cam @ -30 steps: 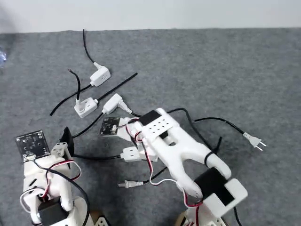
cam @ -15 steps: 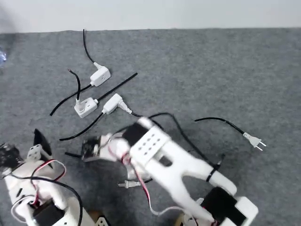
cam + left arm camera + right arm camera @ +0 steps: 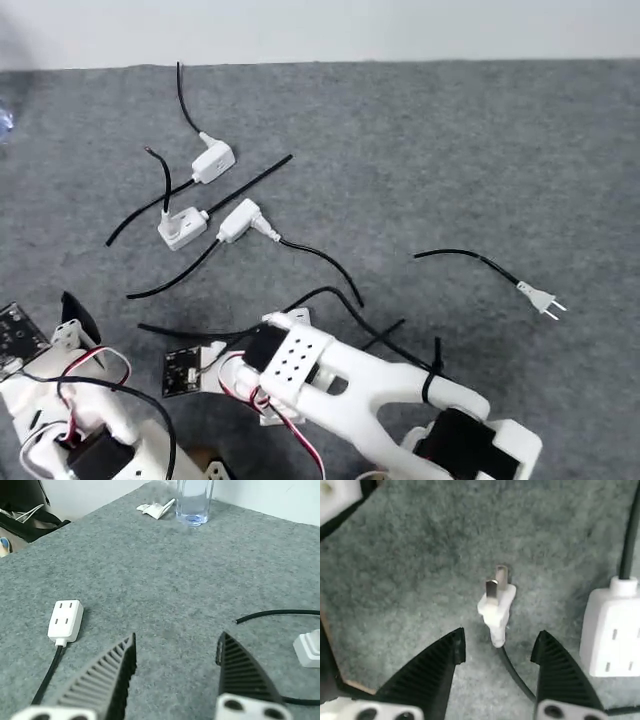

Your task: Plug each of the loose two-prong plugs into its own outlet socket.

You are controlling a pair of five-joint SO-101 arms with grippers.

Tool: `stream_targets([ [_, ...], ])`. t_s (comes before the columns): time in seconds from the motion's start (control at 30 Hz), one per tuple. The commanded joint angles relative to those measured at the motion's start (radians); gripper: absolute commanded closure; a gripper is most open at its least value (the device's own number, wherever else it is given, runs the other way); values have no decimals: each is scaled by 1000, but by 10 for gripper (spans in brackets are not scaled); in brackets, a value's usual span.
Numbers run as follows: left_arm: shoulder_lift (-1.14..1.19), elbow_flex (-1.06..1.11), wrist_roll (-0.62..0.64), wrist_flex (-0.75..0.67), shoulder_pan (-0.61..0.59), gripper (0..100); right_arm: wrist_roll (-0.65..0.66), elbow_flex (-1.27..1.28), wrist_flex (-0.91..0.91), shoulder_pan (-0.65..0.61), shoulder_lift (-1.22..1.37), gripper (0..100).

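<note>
Your right arm [image 3: 340,385] has swung off the middle of the mat [image 3: 450,150] over the last second. It now lies low along the near edge with its wrist reaching left. Your left arm [image 3: 85,425] has also slid further left, into the near left corner. The sockets at the far left and the plug out on the right have not shifted.

In the right wrist view, your right gripper [image 3: 501,639] is spread wide and holds nothing. A white two-prong plug [image 3: 497,602] lies flat on the mat just ahead of the gap between the jaws. Its prongs point away from the gripper and its black cable trails back toward it. Near that plug but not touching it sits a white socket block [image 3: 612,630] with its slots facing up.

Your left gripper [image 3: 176,640] is likewise spread and empty over the mat. Ahead of it lies a white socket [image 3: 65,621] on a black cord. Beyond that, at the mat's edge, stand a glass [image 3: 194,500] and a crumpled scrap of paper [image 3: 156,509].

From above, a far socket block [image 3: 213,160] rests at the far left. A second socket block [image 3: 183,227] lies nearer, with a third socket block [image 3: 238,220] just to its right. Well apart on the right, a second loose plug [image 3: 540,298] lies alone at the end of its curved black cable [image 3: 470,258].
</note>
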Motion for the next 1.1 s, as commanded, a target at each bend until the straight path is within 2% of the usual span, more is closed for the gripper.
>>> stream_targets([
  [0.0, -14, -35, -9, 5, -8, 754, -11, 25, -68, -7, -33, 820],
  [0.27, -14, -15, -8, -2, -5, 754, -3, 104, -157, 5, -27, 853],
  [0.43, -14, -15, -8, 2, -5, 754, 2, 126, -200, 87, 64, 857],
  [0.5, -14, -13, -6, 2, -5, 754, 43, 112, -185, 88, 68, 902],
  [0.57, -14, -8, -6, 0, -5, 754, 103, 106, -174, 105, 65, 996],
  [0.73, -14, 42, -6, -48, -3, 754, 132, 57, -110, 231, 62, 988],
  [0.83, -14, 50, -6, -55, 8, 754, 210, 32, -53, 318, 25, 991],
  [1.07, -14, 62, -6, -55, 46, 754, 324, 31, 77, 493, -245, 991],
])
